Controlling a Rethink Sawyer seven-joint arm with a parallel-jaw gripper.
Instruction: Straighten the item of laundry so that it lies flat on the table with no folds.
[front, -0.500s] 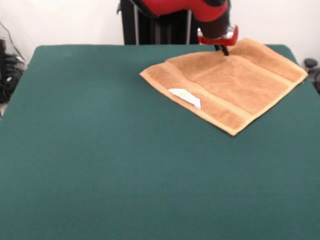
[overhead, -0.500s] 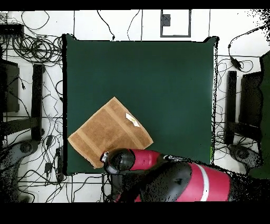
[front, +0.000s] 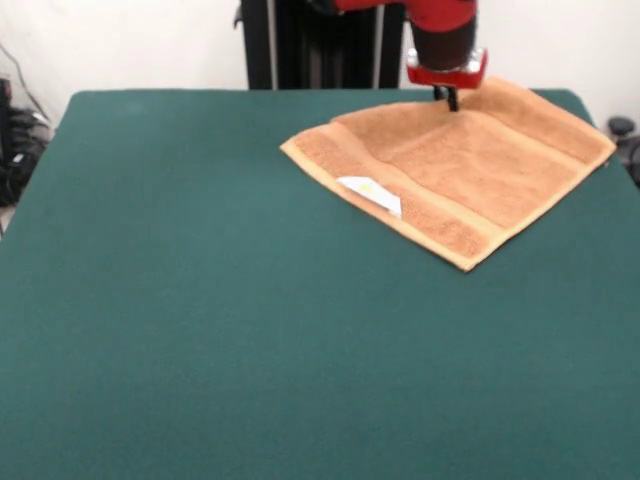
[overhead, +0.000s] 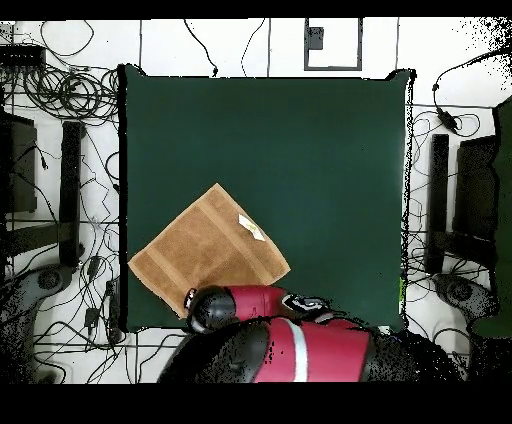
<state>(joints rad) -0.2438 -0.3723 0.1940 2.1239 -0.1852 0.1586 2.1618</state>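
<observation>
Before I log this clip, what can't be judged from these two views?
- Gripper state: front view shows only dark tips at the towel; overhead, the arm covers it.
- Towel's corner nearest the robot: overhead, hidden under the arm.
- Label text: too small in both views.

Claw (front: 451, 97) at far corner of flat towel (front: 455, 165).

Nubby terry towel (front: 470, 165) on matt felt table (front: 200, 330).
</observation>
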